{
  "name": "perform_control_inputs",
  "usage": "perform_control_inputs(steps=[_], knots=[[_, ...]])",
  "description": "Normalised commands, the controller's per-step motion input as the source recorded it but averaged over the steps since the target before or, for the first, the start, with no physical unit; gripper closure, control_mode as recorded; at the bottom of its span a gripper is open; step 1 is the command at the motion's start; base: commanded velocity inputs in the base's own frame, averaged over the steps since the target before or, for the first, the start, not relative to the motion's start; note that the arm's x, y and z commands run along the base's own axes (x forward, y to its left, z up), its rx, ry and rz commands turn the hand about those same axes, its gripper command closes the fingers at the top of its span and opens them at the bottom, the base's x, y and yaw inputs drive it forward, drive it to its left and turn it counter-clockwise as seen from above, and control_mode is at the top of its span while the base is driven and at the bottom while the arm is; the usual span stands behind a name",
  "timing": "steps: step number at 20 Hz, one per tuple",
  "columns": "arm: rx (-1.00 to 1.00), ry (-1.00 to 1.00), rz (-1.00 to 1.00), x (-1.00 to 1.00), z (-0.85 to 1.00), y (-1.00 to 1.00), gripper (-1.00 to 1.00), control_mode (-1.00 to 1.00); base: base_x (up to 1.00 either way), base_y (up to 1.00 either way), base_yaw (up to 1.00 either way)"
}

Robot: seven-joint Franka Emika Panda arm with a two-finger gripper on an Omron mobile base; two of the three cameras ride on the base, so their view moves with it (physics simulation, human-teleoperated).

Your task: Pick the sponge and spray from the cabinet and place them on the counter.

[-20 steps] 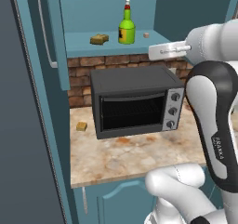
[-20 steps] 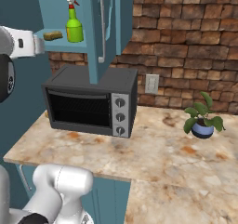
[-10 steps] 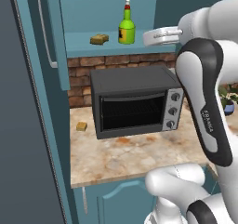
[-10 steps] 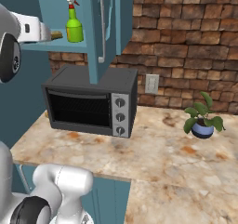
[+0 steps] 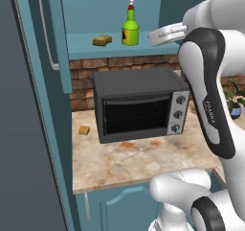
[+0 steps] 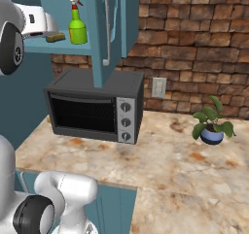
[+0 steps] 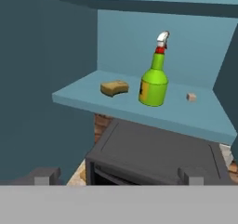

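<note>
With its doors swung open, the cabinet holds three items on its teal shelf: the sponge lying flat to the left, the spray standing upright just beside it, and a tiny tan cube apart on the other side of the spray. All three rest on the shelf, untouched.

Gripper: fingers spread fully wide, holding nothing, level with the shelf and short of it, pointed toward sponge and spray.

Change since one second ago: the hand has swung in nearer the shelf edge; sponge and spray lie as before.

Surface: the counter, beige marbled stone with orange-brown blotches. On it sit a dark toaster oven directly under the shelf, a small orange-tan block left of the oven, and a potted plant well apart to the right.

Room: red-brown brick wall with a pale outlet behind the oven; teal base cabinet below the counter.
</note>
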Motion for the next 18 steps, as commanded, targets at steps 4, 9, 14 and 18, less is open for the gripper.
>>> perform_control_inputs(steps=[4,9,14,18], knots=[[-0.09,0.00,0.00,0.18,0.00,-0.11,-1.00,-1.00,0.00,0.00,0.00],[-0.08,-0.03,0.00,0.16,-0.03,-0.12,-1.00,-1.00,0.00,0.00,0.00],[-0.02,-0.04,-0.04,0.23,-0.01,-0.13,-1.00,-1.00,0.00,0.00,0.00],[0.03,-0.02,-0.11,0.31,0.00,0.00,-1.00,-1.00,0.00,0.00,0.00]])
